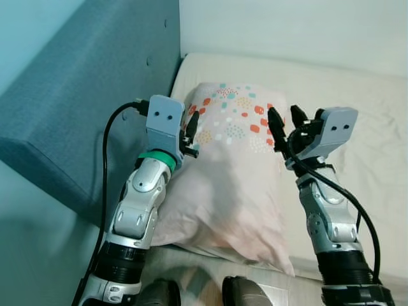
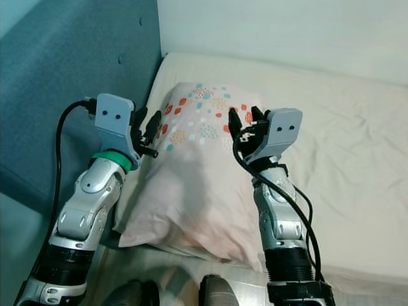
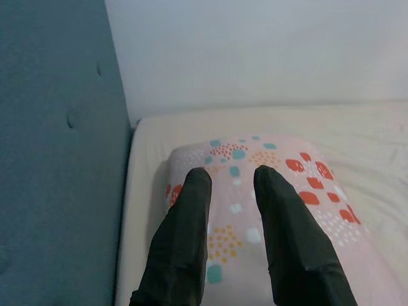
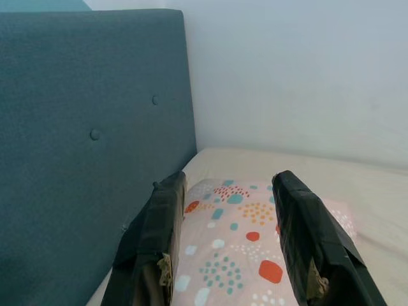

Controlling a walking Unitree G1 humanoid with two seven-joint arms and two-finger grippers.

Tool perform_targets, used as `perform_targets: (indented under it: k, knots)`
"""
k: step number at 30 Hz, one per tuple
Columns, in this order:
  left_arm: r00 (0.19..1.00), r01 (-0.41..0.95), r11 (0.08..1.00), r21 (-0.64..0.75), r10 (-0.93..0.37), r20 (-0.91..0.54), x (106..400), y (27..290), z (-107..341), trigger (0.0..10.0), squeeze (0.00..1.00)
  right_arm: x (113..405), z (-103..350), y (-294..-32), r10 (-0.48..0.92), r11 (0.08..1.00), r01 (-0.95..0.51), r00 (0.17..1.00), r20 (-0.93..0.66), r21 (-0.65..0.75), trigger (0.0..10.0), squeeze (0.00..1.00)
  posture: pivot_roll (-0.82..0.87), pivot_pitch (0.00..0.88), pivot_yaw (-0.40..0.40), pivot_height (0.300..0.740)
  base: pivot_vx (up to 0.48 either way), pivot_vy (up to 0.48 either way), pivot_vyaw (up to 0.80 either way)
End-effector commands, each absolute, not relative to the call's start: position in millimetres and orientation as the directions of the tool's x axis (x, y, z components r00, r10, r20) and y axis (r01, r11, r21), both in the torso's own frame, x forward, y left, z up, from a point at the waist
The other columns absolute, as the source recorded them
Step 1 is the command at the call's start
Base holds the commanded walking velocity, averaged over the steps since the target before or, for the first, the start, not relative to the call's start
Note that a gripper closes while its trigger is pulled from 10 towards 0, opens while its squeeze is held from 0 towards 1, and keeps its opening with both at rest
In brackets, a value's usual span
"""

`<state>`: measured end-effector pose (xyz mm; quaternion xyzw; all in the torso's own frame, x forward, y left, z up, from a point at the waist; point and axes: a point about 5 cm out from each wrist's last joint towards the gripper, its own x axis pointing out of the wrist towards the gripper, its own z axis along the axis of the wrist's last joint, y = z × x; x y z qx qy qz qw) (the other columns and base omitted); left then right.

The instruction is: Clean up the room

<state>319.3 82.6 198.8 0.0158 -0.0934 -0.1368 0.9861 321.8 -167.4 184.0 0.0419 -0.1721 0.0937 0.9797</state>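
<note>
Both grippers are hovering over the bed, parted and gripping nothing. Head views: left gripper point(image 1: 189, 135) is sitting at the pillow's point(image 1: 223, 172) headboard-side edge; right gripper point(image 1: 285, 131) is sitting at its opposite edge, so the pillow is lying between my two hands, its patterned end pointing away from me toward the wall point(image 1: 293, 29). The blue headboard point(image 1: 83, 108) is running along just outside my left arm. The mattress point(image 1: 363, 140) beyond my right gripper is looking bare and mildly creased.

Left wrist view: my fingers point(image 3: 185, 242) are standing apart, a gap between them, with the pillow's dotted fabric directly beneath and ahead; whether the tips are touching it, I cannot tell.

Right wrist view: fingers point(image 4: 315, 248) are spread wider, the pillow lying below and between them, headboard beyond.

Progress, judged: pillow is already lying flat near the head of the bed, roughly square to it. Remaining, probably: minor straightening, then whatever clutter lies elsewhere in the room.
</note>
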Motion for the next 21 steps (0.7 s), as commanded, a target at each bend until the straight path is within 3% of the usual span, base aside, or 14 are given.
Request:
perform_targets:
  k: [1,12,21]
  knots:
    - [0.948,0.27,0.962,0.051,-0.274,0.164,319,82,193,10.0,0.0,321,178,-172,0.145,0.984,-0.172,0.933,0.328,0.055,10.0,0.0,-0.08,0.034,0.031,0.74,0.0,0.0,0.0]
    - [0.943,0.275,0.96,0.052,-0.28,0.178,319,81,194,10.0,0.0,322,179,-162,0.154,0.983,-0.178,0.926,0.346,0.038,10.0,0.0,-0.07,0.035,0.036,0.74,0.0,0.0,0.0]
    - [0.936,0.291,0.955,0.052,-0.296,0.189,317,79,196,10.0,0.0,323,176,-159,0.152,0.984,-0.176,0.928,0.341,0.04,10.0,0.0,-0.07,0.034,0.038,0.74,-0.311,0.0,0.0]
